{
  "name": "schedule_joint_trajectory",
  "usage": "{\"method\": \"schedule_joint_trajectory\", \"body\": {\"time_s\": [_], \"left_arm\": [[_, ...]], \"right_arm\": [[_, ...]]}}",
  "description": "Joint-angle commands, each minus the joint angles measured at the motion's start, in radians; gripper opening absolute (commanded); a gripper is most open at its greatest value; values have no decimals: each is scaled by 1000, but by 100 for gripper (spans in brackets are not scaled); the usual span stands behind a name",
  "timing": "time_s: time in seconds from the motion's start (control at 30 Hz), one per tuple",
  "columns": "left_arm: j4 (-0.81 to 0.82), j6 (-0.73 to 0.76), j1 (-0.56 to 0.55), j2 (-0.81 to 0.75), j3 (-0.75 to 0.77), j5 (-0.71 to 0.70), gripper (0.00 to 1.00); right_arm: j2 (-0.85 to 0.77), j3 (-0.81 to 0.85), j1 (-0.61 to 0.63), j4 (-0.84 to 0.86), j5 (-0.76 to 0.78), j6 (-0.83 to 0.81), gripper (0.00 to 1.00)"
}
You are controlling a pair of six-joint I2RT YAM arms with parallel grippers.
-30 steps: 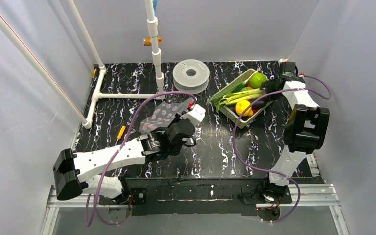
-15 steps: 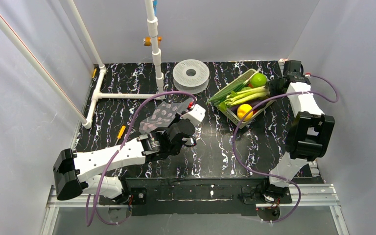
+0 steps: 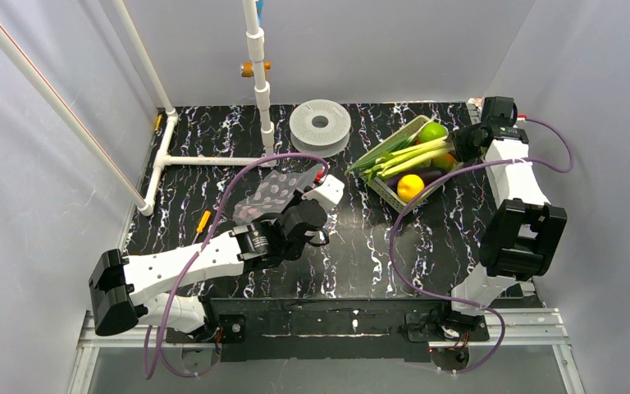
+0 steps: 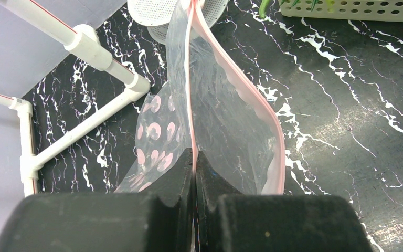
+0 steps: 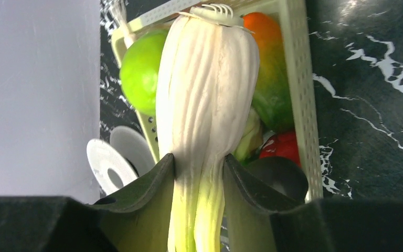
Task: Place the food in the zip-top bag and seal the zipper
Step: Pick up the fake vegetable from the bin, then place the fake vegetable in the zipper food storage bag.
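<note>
While fruit (image 5: 139,73) fills the basket (image 5: 300,79), the right hand (image 5: 199,160) grips celery (image 5: 204,89).

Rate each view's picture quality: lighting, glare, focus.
Top external: even, soft light, sharp throughout, no harsh shadows on the table. Left wrist: bag crisp, left gripper close to the lens, dark and soft, with a pale sheen on the table at lower right. Right wrist: stalk sharp and brightly lit, right gripper underexposed, almost black.
</note>
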Motion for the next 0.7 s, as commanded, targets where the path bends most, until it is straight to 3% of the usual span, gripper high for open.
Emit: {"method": "schedule_joint_trajectory", "body": {"time_s": [0.0, 0.17, 0.27, 0.47, 0.67], "left_arm": [[6, -2, 3, -21, 33, -32, 0], [-21, -18, 26, -16, 49, -59, 0], [-75, -60, 84, -10, 76, -13, 0], [-145, -147, 230, 5, 115, 188, 0], [-118, -189, 297, -9, 95, 314, 0]], "right_arm": [[-71, 0, -6, 94, -149, -89, 1], [-134, -46, 10, 198, -329, -184, 1], [-138, 10, 53, 134, -438, -285, 1], [-193, 63, 250, -41, -523, -491, 1], [-277, -34, 456, -47, -657, -519, 1]]}}
